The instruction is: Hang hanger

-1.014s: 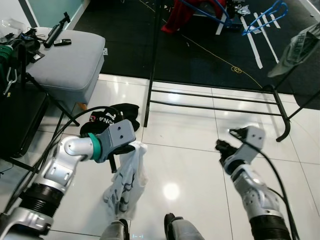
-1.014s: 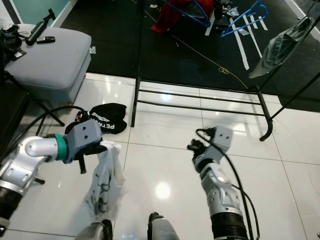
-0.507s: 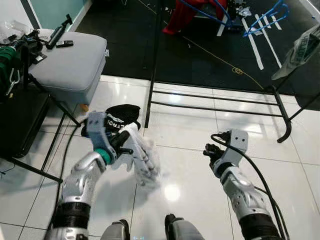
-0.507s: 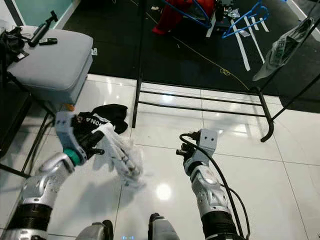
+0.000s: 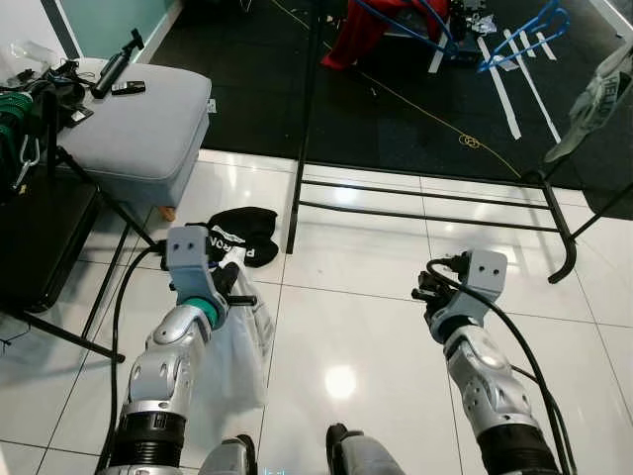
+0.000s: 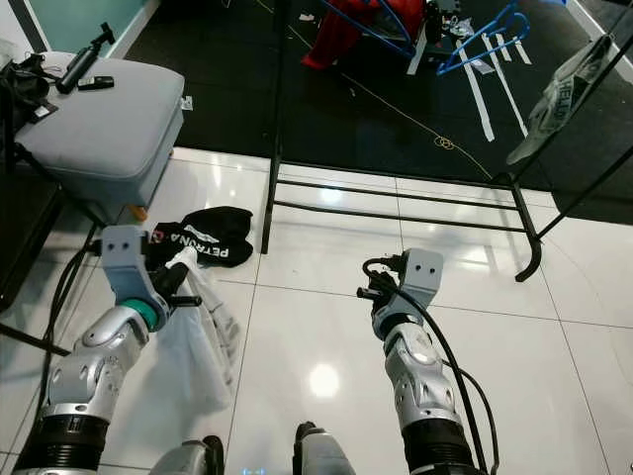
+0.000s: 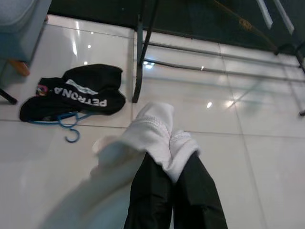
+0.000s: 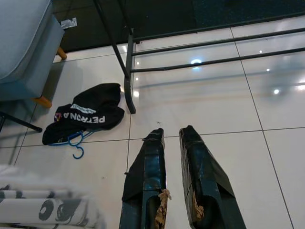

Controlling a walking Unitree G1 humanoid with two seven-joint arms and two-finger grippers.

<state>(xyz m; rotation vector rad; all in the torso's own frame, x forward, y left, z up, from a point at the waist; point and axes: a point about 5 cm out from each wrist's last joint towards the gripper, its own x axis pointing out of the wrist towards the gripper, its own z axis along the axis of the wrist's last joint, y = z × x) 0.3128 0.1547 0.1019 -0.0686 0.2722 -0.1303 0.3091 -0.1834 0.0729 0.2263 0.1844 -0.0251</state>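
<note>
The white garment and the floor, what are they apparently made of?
White garment: soft fabric, probably knit; it folds limply over the left gripper, matte. Floor: glossy tile, likely ceramic; grout lines and sharp lamp reflections show.

Each arm is made of silver metal segments with a black ribbed ring near the elbow. The left arm has a teal band behind its grey box-shaped wrist block (image 5: 188, 259). Thick black cables loop along both arms. The pincer fingers (image 8: 147, 181) are long and black.
</note>
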